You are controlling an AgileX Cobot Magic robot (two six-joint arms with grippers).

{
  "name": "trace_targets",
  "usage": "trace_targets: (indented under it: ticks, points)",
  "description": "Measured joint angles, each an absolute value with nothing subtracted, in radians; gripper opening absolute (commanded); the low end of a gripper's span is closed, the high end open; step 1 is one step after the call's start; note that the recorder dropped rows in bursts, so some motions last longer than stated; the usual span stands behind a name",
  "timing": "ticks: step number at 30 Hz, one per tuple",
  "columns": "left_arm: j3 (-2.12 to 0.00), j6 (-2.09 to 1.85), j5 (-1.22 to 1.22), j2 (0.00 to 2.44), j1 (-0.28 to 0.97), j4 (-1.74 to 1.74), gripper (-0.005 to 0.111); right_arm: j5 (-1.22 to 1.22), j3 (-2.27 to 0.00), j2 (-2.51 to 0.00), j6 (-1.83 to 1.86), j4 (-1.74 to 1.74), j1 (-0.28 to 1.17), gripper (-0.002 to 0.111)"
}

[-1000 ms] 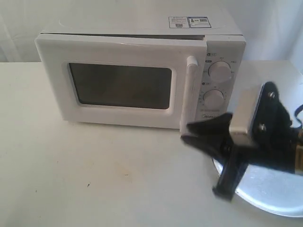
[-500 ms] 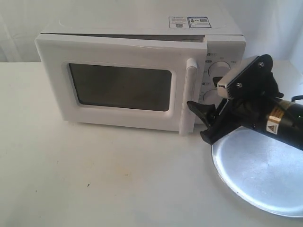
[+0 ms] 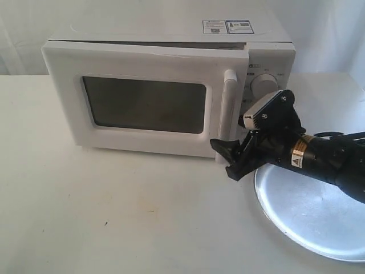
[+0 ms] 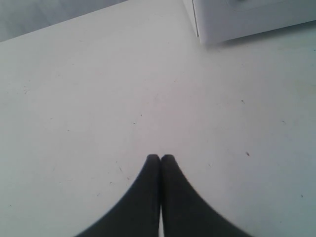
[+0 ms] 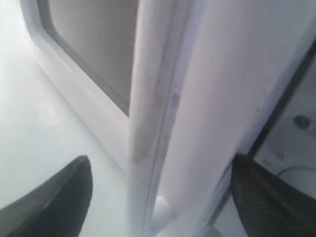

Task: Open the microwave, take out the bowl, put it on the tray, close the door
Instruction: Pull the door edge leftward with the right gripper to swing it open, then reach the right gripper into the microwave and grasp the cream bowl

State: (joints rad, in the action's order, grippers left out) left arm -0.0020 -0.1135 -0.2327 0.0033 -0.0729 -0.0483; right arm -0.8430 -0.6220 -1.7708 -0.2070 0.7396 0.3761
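The white microwave (image 3: 171, 85) stands at the back of the table, its door (image 3: 142, 103) slightly ajar at the handle side. My right gripper (image 3: 226, 160) is open at the lower end of the white bar handle (image 3: 228, 108). In the right wrist view the handle (image 5: 148, 98) and the door's free edge lie between the two dark fingers (image 5: 54, 197), with the right gripper (image 5: 160, 165) not closed on them. The silver tray (image 3: 311, 220) lies under the right arm. The bowl is hidden. My left gripper (image 4: 160, 158) is shut and empty above bare table.
A corner of the microwave (image 4: 247, 19) shows in the left wrist view, far from the left fingers. Two round knobs (image 3: 264, 85) sit right of the door, the lower one hidden behind the right arm. White table (image 3: 114, 217) stretches in front of the microwave.
My right gripper has swung from in front of the knobs down and left to the foot of the door handle. The door stays slightly ajar.
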Motion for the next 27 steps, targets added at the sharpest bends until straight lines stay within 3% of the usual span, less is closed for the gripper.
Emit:
trace_targets:
  ticks: [6, 10, 14, 19, 23, 27]
  points:
    - [-0.002, -0.114, -0.233, 0.003, -0.073, -0.048, 0.000, -0.864, -0.616, -1.754, -0.638, 0.991, 0.342, 0.070]
    - [-0.002, -0.114, -0.233, 0.003, -0.073, -0.048, 0.000, -0.828, -0.563, -1.718, -0.814, 1.307, 0.349, 0.061]
    - [-0.002, -0.114, -0.233, 0.003, -0.073, -0.048, 0.000, -1.003, -0.518, -1.638, -0.887, 1.563, 0.390, 0.051]
    - [-0.002, -0.114, -0.233, 0.003, -0.073, -0.048, 0.000, -0.990, -0.487, -1.512, -0.904, 1.580, 0.400, 0.028]
    - [-0.002, -0.114, -0.233, 0.003, -0.073, -0.048, 0.000, -0.790, -0.484, -1.430, -0.871, 1.451, 0.400, 0.028]
    - [-0.002, -0.109, -0.235, 0.003, -0.073, -0.058, 0.000, -0.783, -0.509, -1.424, -0.667, 1.164, 0.402, 0.033]
